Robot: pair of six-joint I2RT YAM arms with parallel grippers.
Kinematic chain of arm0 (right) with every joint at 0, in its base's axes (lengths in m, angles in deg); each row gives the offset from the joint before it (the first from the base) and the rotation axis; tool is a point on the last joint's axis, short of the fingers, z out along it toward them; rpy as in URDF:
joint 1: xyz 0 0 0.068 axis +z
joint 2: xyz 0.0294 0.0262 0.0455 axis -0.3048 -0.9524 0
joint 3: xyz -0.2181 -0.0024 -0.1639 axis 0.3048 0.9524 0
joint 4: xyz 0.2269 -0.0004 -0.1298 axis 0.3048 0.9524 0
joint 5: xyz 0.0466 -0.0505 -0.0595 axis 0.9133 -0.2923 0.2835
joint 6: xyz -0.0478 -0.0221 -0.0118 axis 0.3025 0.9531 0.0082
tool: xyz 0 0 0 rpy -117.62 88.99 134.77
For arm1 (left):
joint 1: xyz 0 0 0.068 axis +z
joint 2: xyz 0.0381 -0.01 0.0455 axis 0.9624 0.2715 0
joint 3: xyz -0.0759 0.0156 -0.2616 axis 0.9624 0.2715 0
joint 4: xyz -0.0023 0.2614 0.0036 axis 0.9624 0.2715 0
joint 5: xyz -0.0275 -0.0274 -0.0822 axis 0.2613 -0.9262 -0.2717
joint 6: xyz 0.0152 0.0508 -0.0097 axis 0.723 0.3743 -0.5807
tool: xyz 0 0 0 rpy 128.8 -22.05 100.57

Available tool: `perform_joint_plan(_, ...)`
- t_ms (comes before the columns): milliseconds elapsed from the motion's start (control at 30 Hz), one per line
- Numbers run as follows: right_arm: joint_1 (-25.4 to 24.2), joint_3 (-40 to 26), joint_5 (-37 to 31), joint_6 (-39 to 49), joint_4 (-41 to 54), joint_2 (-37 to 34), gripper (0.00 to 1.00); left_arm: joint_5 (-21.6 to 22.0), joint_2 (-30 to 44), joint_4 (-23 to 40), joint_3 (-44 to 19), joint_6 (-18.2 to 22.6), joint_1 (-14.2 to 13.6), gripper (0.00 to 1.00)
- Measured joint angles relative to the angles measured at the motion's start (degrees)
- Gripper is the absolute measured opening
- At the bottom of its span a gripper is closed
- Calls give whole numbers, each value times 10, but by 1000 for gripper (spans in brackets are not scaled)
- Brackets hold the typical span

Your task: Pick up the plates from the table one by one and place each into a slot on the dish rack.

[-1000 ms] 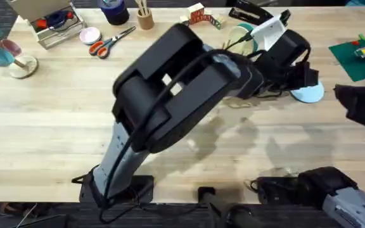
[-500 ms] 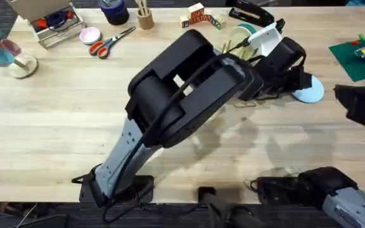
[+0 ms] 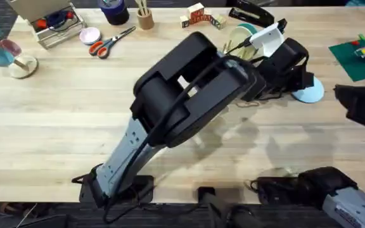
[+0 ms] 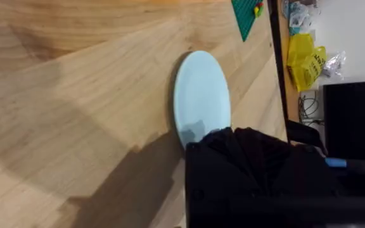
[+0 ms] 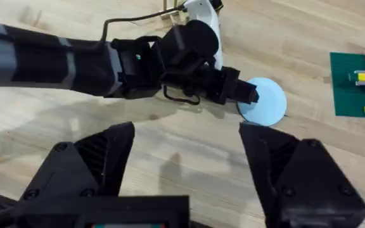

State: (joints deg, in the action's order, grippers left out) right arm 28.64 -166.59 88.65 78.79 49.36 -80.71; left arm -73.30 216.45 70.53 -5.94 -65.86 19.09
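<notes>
The left pincer (image 5: 249,93) is stretched far across the bench (image 3: 56,120), its tip at the near edge of the blue plate (image 5: 266,102). From the left wrist view the black fingers overlap the plate's rim, and they are shut, but whether they are pinching it I cannot tell; the dark housing hides the tips. The blue plate (image 4: 201,98) lies flat on the wood, towards the right side of the bench, near a green baseplate (image 3: 358,58) with small bricks on it.

Just behind the left arm's wrist, the yellow plate (image 3: 238,33) seems to stand on edge with a teal plate close behind it; the rack beneath is probably covered by the arm, with only a bit of light wood showing at the arm's lower edge.

The right pincer (image 5: 185,161) hangs above the bench with its fingers spread wide, holding nothing, looking down on the left arm and the blue plate.

Along the far edge sit scissors (image 3: 109,42) beside a pink dish (image 3: 90,35), a wooden tray (image 3: 52,25) of coloured items, and a cup of sticks (image 3: 145,17).
</notes>
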Motion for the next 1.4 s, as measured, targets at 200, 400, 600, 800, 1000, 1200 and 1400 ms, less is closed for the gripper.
perform_joint_plan(200,0,0,0,0,0,0,995,7,8,7,-1,-2,-1,38)
perform_joint_plan(400,0,0,0,0,0,0,995,14,8,26,-1,-4,-1,38)
perform_joint_plan(600,0,0,0,0,0,0,993,20,9,27,-1,-10,-1,39)
perform_joint_plan(800,0,0,0,0,0,0,995,24,23,15,-9,-20,-1,38)
perform_joint_plan(1000,0,0,0,0,0,0,995,27,24,20,-10,-24,-1,38)
perform_joint_plan(1200,0,0,0,0,0,0,995,36,24,61,-26,-39,-1,38)
perform_joint_plan(1400,0,0,0,0,0,0,994,40,24,61,-26,-47,-1,39)
